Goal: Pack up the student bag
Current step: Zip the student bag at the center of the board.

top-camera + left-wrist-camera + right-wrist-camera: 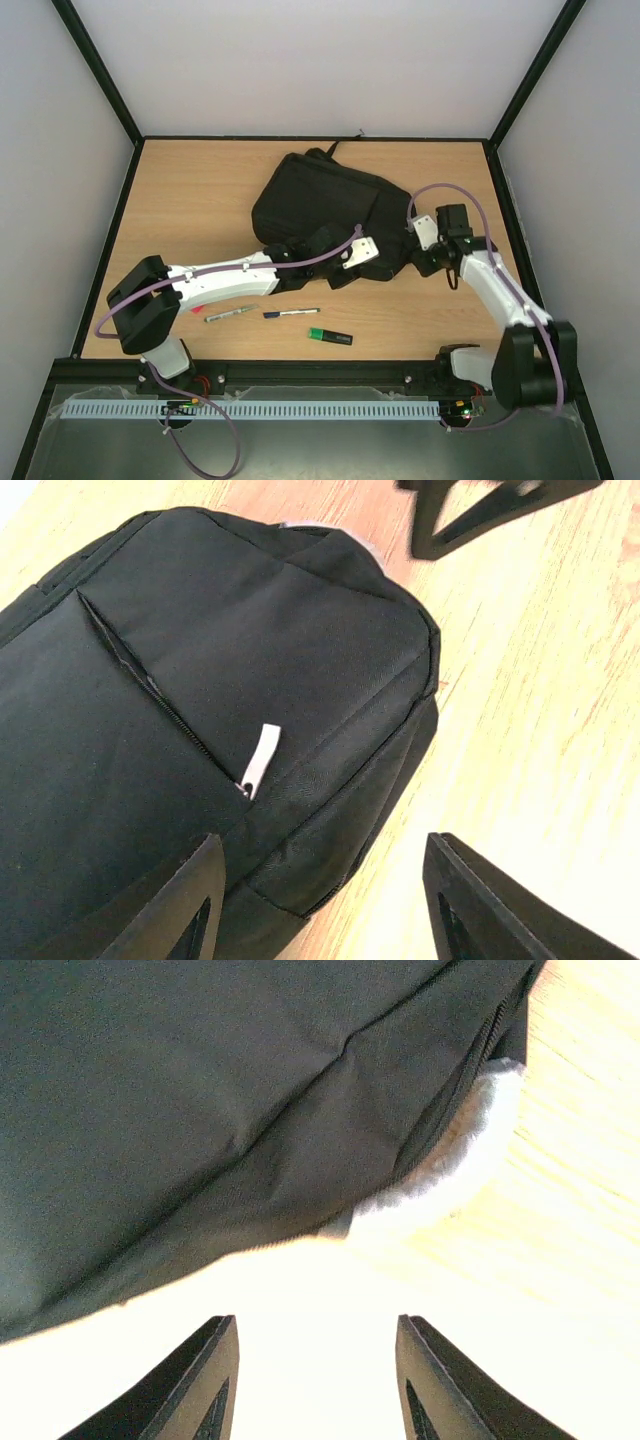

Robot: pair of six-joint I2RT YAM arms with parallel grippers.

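Your left arm [225, 280] lies low, stretched from its base at the near left and reaching right across the surface [190, 200] to the near edge of the student bag [330, 200]. Your left gripper [325, 842] hangs at the bag's corner with its fingers apart and nothing between them, one over black fabric, the other over bare wood.

Your right arm [500, 290] rises from the near right and bends inward. The right gripper [315, 1322] faces the bag's right end, fingers apart too, holding nothing. The bag itself lies flat on the far middle of the surface.

Only the overhead view shows a grey pen [230, 314], a dark pen [292, 313] and a green marker [330, 337] near the front edge, well apart from the bag. The left wrist view adds a slanting zip [165, 705] with a pale pull tab [262, 760], and the right gripper's black fingers across the wood. The right wrist view alone gives you the pale curved handle [455, 1160] at the bag's edge.
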